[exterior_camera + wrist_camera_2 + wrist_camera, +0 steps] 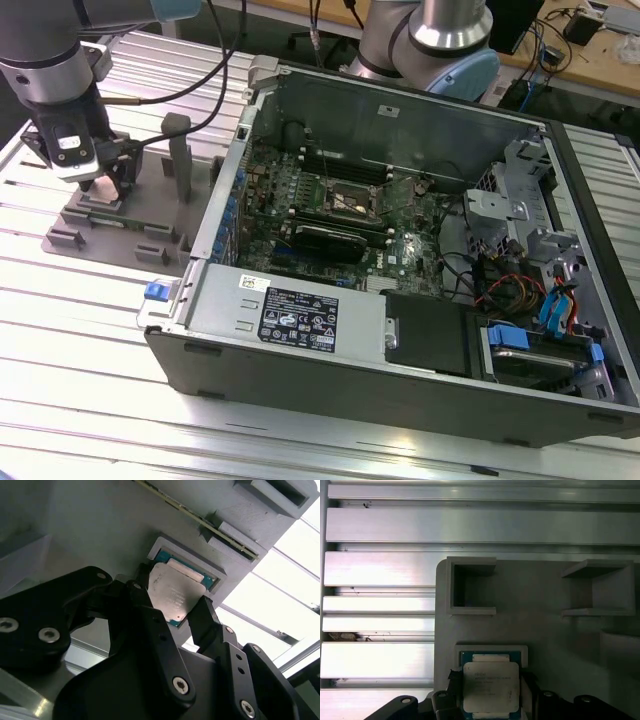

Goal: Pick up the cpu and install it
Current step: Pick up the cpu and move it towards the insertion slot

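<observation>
Two black fingers [140, 594] of the gripper [172, 600] sit against opposite edges of the cpu [172, 592], one on each side, closed down to the chip's width so that the jaws look clamped on it. The cpu lies in a shallow square pocket of the grey fixture tray [100, 520]. Its silver top faces the cameras and a thin green rim shows along the pocket's wall. In the first wrist view the cpu [491, 685] appears level and square to the pocket, with the tray's [545, 630] open-topped holders well beyond it.

In the exterior view the gripper [105, 180] hangs low over that tray [100, 235], which rests on the slatted aluminium table [100, 350] to the exterior view's left of the open computer case [300, 320]. The motherboard socket [345, 200] inside the case is well apart from the tray.

The step in hand looks like the grasp itself, and the chip seems not yet out of its pocket. To do this well, the hold should be even on both edges and only firm enough not to slip. The pocket walls sit close around the chip, so any lift ought to go straight up and stay level, because a tilt could catch a corner. The underside should touch nothing.
</observation>
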Controlling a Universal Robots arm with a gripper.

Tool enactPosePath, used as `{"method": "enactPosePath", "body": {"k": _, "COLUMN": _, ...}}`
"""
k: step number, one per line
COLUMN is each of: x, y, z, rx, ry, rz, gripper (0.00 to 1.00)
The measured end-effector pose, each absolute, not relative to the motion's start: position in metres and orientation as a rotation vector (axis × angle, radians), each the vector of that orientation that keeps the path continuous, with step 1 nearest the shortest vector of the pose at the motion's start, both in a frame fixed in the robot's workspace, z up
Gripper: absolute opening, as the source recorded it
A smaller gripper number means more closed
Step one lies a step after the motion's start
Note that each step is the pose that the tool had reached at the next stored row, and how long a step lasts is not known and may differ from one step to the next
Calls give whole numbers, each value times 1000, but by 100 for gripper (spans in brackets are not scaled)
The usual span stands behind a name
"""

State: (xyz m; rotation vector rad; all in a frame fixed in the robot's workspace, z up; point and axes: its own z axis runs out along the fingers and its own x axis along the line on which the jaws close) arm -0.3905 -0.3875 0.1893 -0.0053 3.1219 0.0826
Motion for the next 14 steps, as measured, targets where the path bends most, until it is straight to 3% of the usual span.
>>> {"method": "enactPosePath", "body": {"k": 14, "x": -390, "y": -387, "z": 195, "rx": -5, "ry": 3122, "rz": 83, "gripper": 54}}
